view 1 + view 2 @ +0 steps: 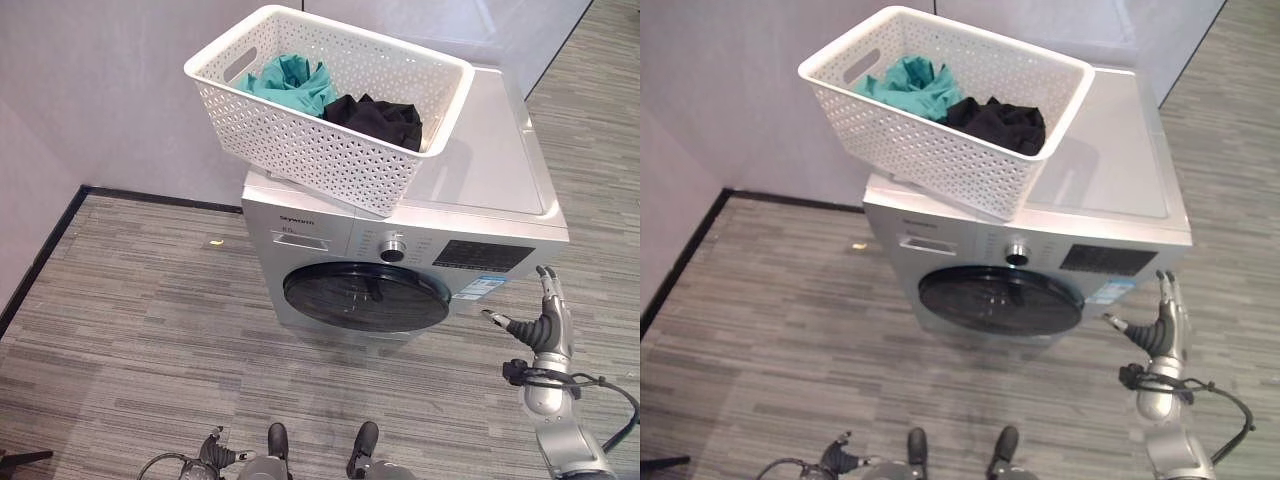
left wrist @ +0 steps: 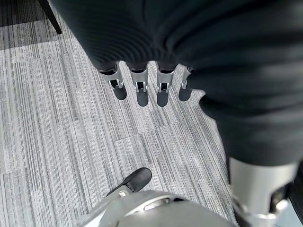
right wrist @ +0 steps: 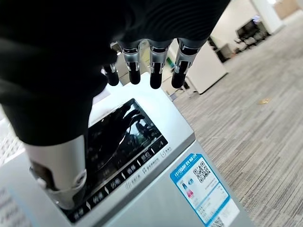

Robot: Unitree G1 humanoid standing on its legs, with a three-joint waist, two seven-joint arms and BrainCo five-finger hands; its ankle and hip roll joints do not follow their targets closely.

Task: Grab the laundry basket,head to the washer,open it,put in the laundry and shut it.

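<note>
Grey striped carpet point(image 1: 150, 330) runs up to a pale wall with a dark skirting, and the washer point(image 1: 480, 170) stands against it, facing you. Note the laundry basket point(image 1: 300, 150): it sits on the washer's top toward your left, overhanging the front edge slightly, white and perforated. Inside it lie a teal garment point(image 1: 292, 82) and a black garment point(image 1: 378, 120), side by side. Neither hand carries anything.

Your right hand point(image 1: 545, 325) is raised just off the washer's front right corner, below the control panel point(image 1: 482, 255), fingers straight and released, thumb spread, touching nothing. Your left hand point(image 2: 142, 90) hangs low at your side over the carpet, fingers relaxed and empty.

Judgement on stage: the carrying and the walk appear complete; the step in hand is opening the machine. The round door point(image 1: 365, 297) is closed, its dark glass flush with the front.

Next move, as I judge it: bring the right hand across and down to the door's rim. I cannot tell from these views where the catch sits. Keep clear of the dial point(image 1: 392, 249) and panel on approach, and avoid nudging the overhanging basket.
</note>
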